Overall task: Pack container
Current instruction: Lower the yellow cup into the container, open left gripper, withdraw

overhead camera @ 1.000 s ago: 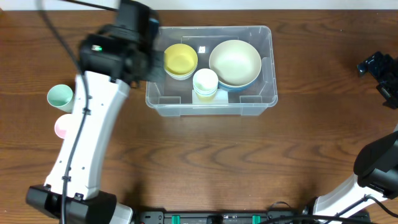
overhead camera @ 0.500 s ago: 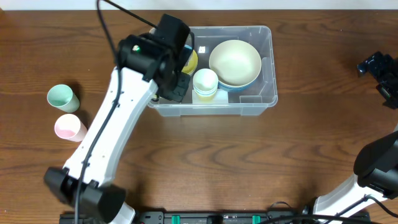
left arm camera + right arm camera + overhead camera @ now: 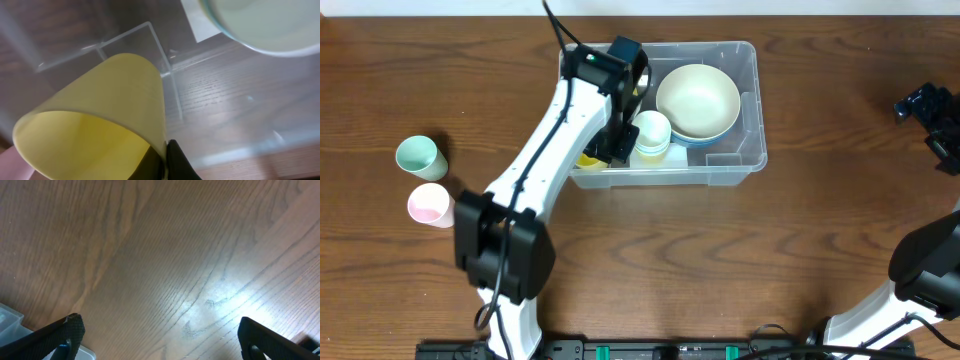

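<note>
**Left claw is coming down right over the bin's near-left corner with a yellow cup**

Watching from above the worktop. The container sits in the far middle, with its long axis running left to right across the table. The left claw hangs directly above its left end, pinching the wall of a yellow cup between pressed-together fingers. In the wrist view the cup is tilted, with its open mouth swung out toward the camera. The clear wall and moulded ribs show just beyond it, so I'd say it's already inside the rim, tucked into the near-left corner.

The rest of the bin is busy. A big cream bowl fills the right half, and a small pale cup sits just beside the claw.

The right claw is spread wide over bare wood, well apart off to the right, so this one belongs to the left arm. My guess is the drop is basically straight down, with not much room to drift right.

A green cup and a pink cup wait out on the left.
</note>
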Available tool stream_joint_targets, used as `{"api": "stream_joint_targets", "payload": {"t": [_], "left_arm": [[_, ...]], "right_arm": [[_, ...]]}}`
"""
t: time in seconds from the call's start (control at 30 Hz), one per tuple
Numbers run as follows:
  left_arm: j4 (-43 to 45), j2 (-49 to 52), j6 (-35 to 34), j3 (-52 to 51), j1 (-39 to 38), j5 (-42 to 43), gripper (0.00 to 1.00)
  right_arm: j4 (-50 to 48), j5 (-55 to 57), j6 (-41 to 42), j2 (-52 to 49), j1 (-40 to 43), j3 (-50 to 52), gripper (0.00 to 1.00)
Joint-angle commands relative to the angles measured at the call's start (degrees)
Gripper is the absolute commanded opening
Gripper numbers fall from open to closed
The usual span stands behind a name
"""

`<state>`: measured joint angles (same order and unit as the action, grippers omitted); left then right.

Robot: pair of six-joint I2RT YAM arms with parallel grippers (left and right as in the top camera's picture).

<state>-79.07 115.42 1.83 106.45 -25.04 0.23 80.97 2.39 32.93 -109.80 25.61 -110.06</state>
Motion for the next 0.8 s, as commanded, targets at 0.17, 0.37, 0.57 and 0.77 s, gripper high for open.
{"api": "stream_joint_targets", "payload": {"t": [0.17,0.37,0.57,0.77], "left_arm": [[0.24,6.47,0.74,-0.50,0.37,0.24,0.06],[0.92,7.41,0.76,-0.50,0.50,0.22,0.25],[0.59,7.26,0.72,-0.09,1.97,-0.81,0.31],[-3.93,4.90,0.72,7.72,4.44,-0.87,0.31]], "right_arm": [[-0.02,0.35,0.92,0.28,-0.07,0.15,0.99],[-0.02,0.35,0.92,0.28,-0.07,0.15,0.99],[-0.02,0.35,0.90,0.28,-0.07,0.15,0.99],[-0.02,0.35,0.90,0.28,-0.07,0.15,0.99]]}}
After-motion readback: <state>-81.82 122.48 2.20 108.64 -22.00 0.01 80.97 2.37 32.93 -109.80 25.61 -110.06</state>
